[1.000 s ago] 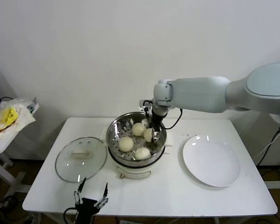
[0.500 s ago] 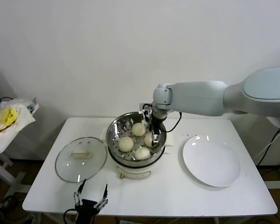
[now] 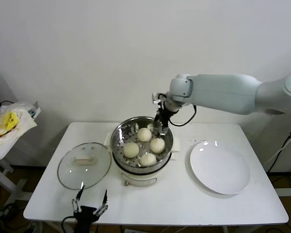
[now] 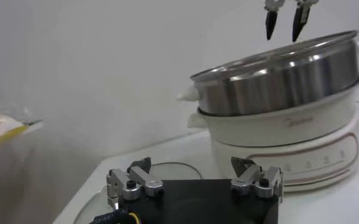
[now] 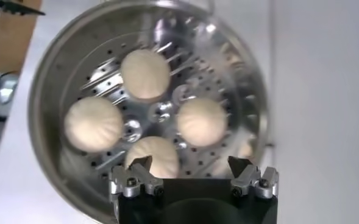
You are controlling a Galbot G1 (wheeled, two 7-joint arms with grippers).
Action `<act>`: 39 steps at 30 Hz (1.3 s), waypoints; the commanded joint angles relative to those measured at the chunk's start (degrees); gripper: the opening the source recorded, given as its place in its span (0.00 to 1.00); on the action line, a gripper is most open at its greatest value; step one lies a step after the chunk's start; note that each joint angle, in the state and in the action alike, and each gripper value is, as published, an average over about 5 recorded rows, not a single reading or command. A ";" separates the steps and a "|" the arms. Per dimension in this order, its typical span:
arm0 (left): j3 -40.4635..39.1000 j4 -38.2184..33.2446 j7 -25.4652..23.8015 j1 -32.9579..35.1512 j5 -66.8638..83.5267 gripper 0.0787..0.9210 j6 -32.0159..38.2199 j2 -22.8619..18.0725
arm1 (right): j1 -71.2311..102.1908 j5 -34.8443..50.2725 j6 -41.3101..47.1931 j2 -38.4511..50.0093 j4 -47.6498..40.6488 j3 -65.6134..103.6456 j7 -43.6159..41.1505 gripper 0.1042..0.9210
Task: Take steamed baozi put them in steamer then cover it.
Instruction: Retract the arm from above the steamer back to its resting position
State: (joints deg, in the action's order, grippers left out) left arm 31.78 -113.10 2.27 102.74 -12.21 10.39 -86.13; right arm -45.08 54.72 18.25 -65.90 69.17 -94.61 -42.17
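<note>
4 baozi [image 3: 144,134] sit in steamer [image 3: 117,145] | right gripper [image 3: 161,127] spread, empty, above rim | left gripper [image 3: 89,204] spread, low at table's [image 3: 184,208] near edge | lid [image 3: 84,164] flat left of steamer, nearer left gripper, handle [image 3: 83,160] axis runs left-right | next likely: cover

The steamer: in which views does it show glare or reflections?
Head view: bright spots on the steamer inner wall. Left wrist view: its side mirrors light in streaks. Right wrist view: strong glare on the wall past the baozi.
</note>
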 commanded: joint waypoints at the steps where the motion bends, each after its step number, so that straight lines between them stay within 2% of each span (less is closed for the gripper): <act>1: 1.19 -0.60 0.66 -1.22 1.00 0.88 -0.38 0.28 | 7.93 -3.23 -10.79 19.04 8.45 14.63 18.12 0.88; 9: 3.54 -2.12 0.54 -2.35 0.59 0.88 -0.53 0.61 | 32.30 -6.95 -15.85 31.33 15.78 40.22 26.16 0.88; 19: 7.00 -2.76 -0.48 -4.38 -0.12 0.88 -1.96 0.12 | 70.81 -16.98 -22.98 35.92 21.96 80.07 28.02 0.88; 25: 8.20 -3.96 -0.08 -4.13 -5.15 0.88 -4.17 0.66 | 92.34 -19.01 -22.72 30.37 25.97 102.89 28.21 0.88; 31: 9.82 -6.06 2.53 -4.82 -21.37 0.88 -9.20 2.06 | 107.42 -21.22 -20.45 21.19 29.53 117.01 28.23 0.88; 35: 10.36 -7.12 2.88 -5.56 -39.69 0.88 -14.99 5.59 | 114.04 -24.74 -20.18 14.89 31.23 123.95 28.20 0.88; 39: 9.19 -5.78 2.56 -6.18 -53.47 0.88 -17.79 10.67 | 119.53 -25.23 -19.90 10.37 32.29 128.46 28.06 0.88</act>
State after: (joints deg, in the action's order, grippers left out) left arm 40.76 -118.47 3.77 97.74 -29.90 1.91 -83.20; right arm 48.12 34.64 -1.62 -44.04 96.52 8.20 -15.10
